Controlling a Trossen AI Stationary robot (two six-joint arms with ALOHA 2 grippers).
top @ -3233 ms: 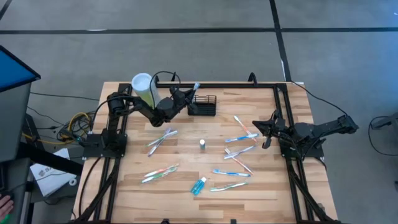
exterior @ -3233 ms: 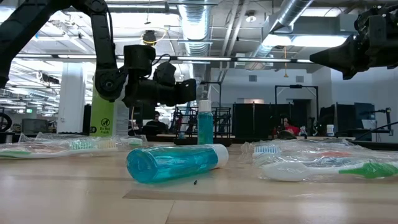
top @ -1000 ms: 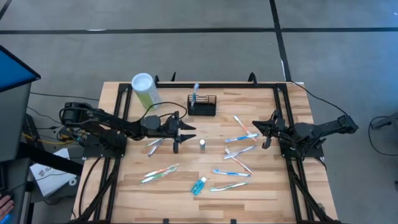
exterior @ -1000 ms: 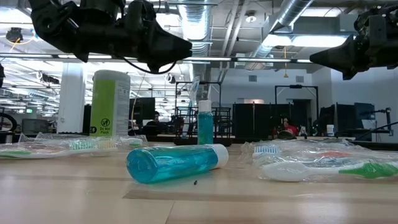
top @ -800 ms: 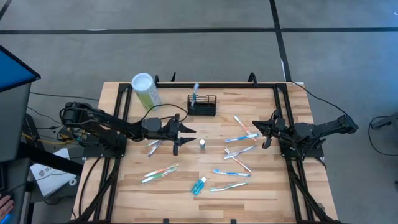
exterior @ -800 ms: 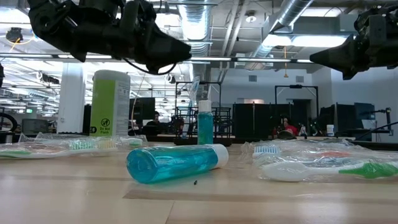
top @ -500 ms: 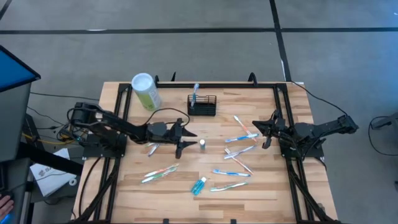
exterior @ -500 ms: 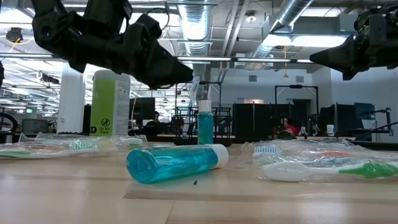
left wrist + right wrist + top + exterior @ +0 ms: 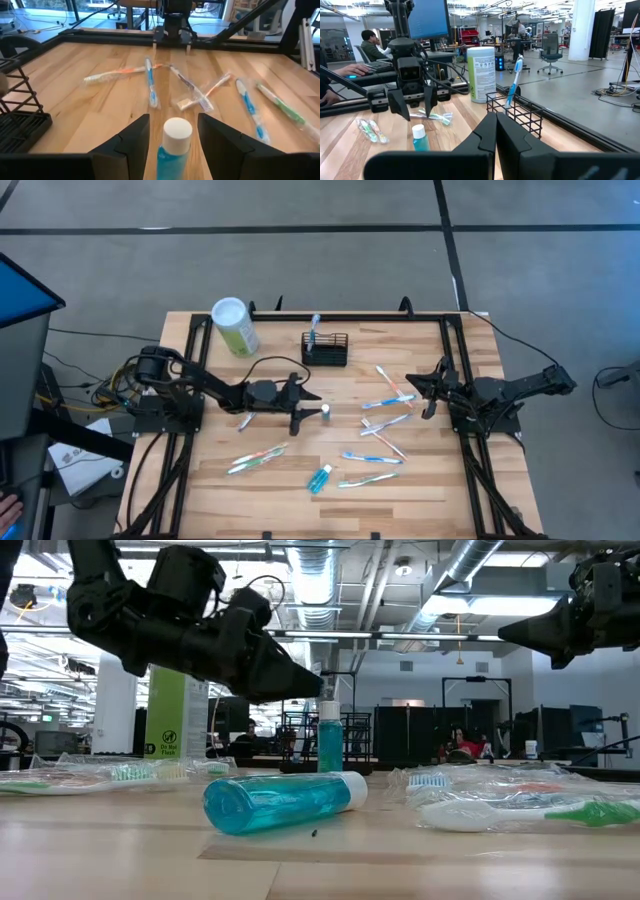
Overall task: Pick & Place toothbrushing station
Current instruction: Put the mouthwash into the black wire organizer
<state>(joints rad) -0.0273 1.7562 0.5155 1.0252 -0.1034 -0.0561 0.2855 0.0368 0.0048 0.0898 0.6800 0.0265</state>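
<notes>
Left gripper (image 9: 170, 150): is hovering over the middle of the surface (image 9: 300, 470) with its fingers (image 9: 125, 142) partly open, one on each side of the small bottle's white cap, touching nothing and holding nothing.
Small bottle (image 9: 325, 412): is standing upright just ahead of the left gripper, teal body, white cap, between the open fingers in the left wrist view.
Step in hand: judging by the pose, the left arm is lining up a grasp on the small bottle.
Next move: seems to call for easing down around the bottle's neck and closing gently, since so narrow an upright thing would tip easily; then carrying it back to the basket.
Lying bottle (image 9: 320, 478): is resting on its side near the front edge, apart from the arm.
Toothbrushes (image 9: 385, 402): are lying scattered in wrappers across the right half and the front-left.
Right gripper (image 9: 428, 393): is waiting at the right side, fingers pressed together, empty.
Basket (image 9: 326, 350): is sitting at the far edge, one toothbrush (image 9: 313, 328) standing in it.
Green cylinder (image 9: 233, 326): is standing at the far left corner.
</notes>
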